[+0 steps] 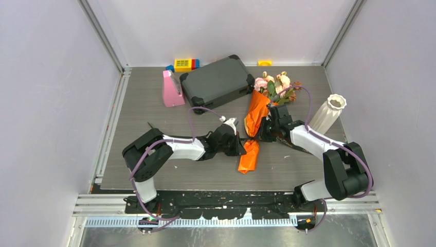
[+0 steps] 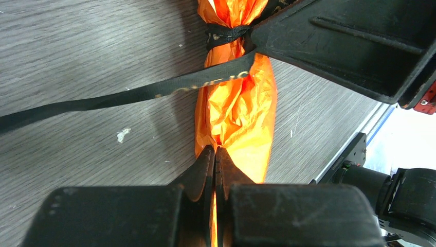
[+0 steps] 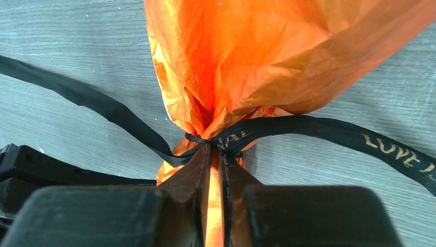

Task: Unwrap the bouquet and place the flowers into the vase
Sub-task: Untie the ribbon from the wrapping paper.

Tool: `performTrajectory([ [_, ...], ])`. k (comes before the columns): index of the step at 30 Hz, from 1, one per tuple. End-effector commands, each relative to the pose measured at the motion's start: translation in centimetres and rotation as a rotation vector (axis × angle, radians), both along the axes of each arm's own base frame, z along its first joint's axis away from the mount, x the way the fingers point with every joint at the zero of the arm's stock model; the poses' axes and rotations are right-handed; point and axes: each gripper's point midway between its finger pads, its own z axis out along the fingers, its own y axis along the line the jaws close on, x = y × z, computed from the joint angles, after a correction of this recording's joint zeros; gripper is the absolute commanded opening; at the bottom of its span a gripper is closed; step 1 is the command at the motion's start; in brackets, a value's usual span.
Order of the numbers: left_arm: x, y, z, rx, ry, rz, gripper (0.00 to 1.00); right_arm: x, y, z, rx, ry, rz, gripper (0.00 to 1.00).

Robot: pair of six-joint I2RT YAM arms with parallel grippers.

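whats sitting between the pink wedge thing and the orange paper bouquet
A dark grey hard-shell case lies flat between the pink wedge-shaped object and the crinkled orange paper bouquet, seen in the top view.

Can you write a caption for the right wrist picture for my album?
Right gripper pinching the orange bouquet right at its black ribbon knot.

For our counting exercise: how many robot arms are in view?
2. The left arm reaches from near left to the bouquet's narrow end; the right arm, from near right, to its tied middle.
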Motion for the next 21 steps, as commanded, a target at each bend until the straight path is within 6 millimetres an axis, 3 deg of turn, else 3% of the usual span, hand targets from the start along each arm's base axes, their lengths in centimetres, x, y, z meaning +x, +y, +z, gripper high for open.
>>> performTrajectory([
  [1,0.0,0.0,0.1,0.008,-0.017,-0.005,0.00,2.3,-0.4,1.3,-0.031,-0.097,-0.028,0.11],
  [2,-0.1,0.2,-0.1,0.015,-0.016,-0.002,0.00,2.4,-0.5,1.4,-0.033,-0.102,-0.032,0.05],
  [4,-0.1,0.8,-0.3,0.025,-0.017,0.010,0.00,2.6,-0.7,1.8,-0.038,-0.122,-0.045,0.01],
  [15,0.4,3.0,-1.3,0.019,0.010,0.070,0.00,2.0,-2.8,3.3,-0.061,-0.207,-0.166,0.00],
  [21,0.7,3.2,-0.8,0.023,-0.007,0.069,0.00,0.9,-1.2,3.4,0.000,-0.192,-0.056,0.00],
])
